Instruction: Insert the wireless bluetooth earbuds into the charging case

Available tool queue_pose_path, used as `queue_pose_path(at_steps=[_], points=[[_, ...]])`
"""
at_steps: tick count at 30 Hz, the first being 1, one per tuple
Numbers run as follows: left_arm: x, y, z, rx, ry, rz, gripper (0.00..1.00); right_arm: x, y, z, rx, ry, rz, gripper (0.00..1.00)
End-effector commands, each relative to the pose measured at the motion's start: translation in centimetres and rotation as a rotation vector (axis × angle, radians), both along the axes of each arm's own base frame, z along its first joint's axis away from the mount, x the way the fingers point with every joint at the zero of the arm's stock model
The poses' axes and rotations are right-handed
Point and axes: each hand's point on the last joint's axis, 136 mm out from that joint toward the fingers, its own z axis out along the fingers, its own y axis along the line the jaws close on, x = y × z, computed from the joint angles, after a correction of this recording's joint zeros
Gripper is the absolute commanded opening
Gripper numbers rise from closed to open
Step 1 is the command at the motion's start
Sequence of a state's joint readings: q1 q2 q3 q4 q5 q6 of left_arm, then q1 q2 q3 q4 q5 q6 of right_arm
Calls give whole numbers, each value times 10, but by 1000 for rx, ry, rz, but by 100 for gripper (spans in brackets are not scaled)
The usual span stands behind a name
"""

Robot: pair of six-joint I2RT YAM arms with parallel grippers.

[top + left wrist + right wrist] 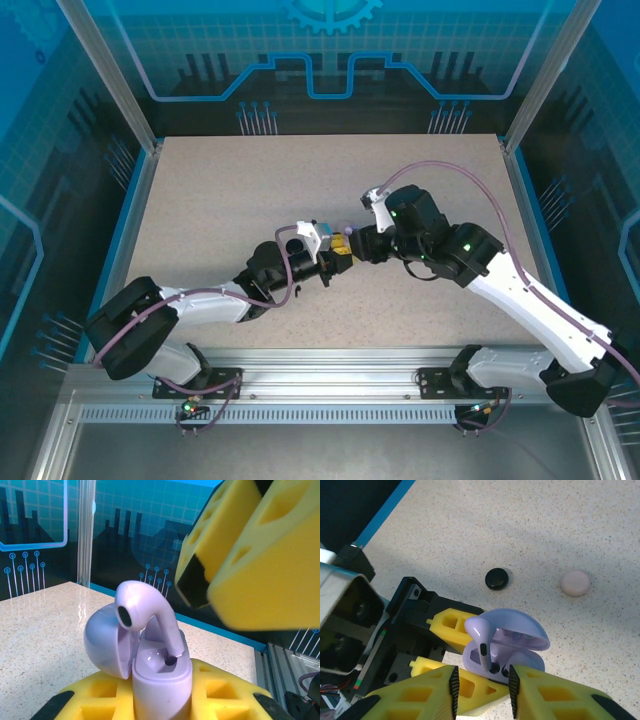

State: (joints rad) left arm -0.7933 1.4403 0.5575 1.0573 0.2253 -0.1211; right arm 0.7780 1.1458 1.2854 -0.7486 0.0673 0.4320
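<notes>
A lilac charging case (161, 682) stands upright with its lid swung open to the left, and my left gripper (160, 705) is shut on its base between yellow foam fingers. One lilac earbud (146, 605) stands in the case with its stem tip in a socket and its head well above the rim. In the right wrist view the same earbud (481, 636) and case (522, 630) lie just beyond my right gripper (483, 692), which is open with nothing between its pads. From above, both grippers meet mid-table around the lilac case (346, 230).
A closed round black case (496, 578) and a closed pale pink case (576, 583) lie on the speckled table (560, 525) beyond the lilac one. My right gripper's yellow fingers (250, 555) hang close above and to the right of the held case.
</notes>
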Motion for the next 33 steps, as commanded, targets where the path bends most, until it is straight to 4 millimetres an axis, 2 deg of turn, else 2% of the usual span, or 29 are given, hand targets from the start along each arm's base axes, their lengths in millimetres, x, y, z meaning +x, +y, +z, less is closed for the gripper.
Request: queue_pose_path(at_steps=[1, 7, 13, 18, 33], points=[[-2, 0, 9, -21, -64, 3, 3, -4, -6, 24, 42, -52, 13, 36], [-3, 0, 11, -26, -83, -3, 3, -8, -14, 31, 65, -63, 48, 33], [-2, -1, 12, -28, -79, -4, 3, -13, -3, 22, 60, 1, 104, 18], [-2, -1, 11, -29, -76, -6, 3, -11, 7, 16, 73, 29, 125, 11], [-1, -1, 12, -30, -75, -3, 3, -3, 8, 4, 50, 43, 96, 10]])
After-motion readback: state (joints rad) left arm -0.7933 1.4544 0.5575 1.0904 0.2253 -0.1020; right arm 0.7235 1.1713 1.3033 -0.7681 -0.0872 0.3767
